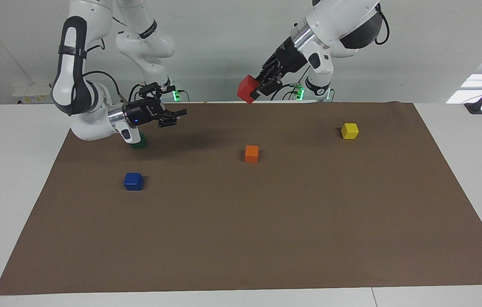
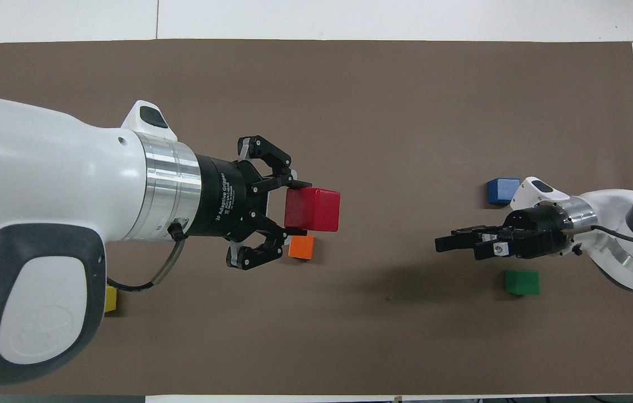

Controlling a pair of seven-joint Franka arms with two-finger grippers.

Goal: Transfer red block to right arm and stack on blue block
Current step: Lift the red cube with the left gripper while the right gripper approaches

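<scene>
Left gripper (image 1: 258,88) clamped on red block (image 1: 247,88), held high over the mat's middle. Right gripper (image 1: 175,116) spread wide, empty (fingers aimed toward the block), well apart, over the green cube (image 2: 522,282). Blue block (image 1: 133,181) sits near it.

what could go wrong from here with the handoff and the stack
1. The left gripper holds the red block by one end, high over the mat; a mistimed release to the open right gripper could drop it.
2. The orange block and green block lie near the arms' paths and might get knocked.
3. A tilted regrasp could leave it off-centre on the blue block.
</scene>
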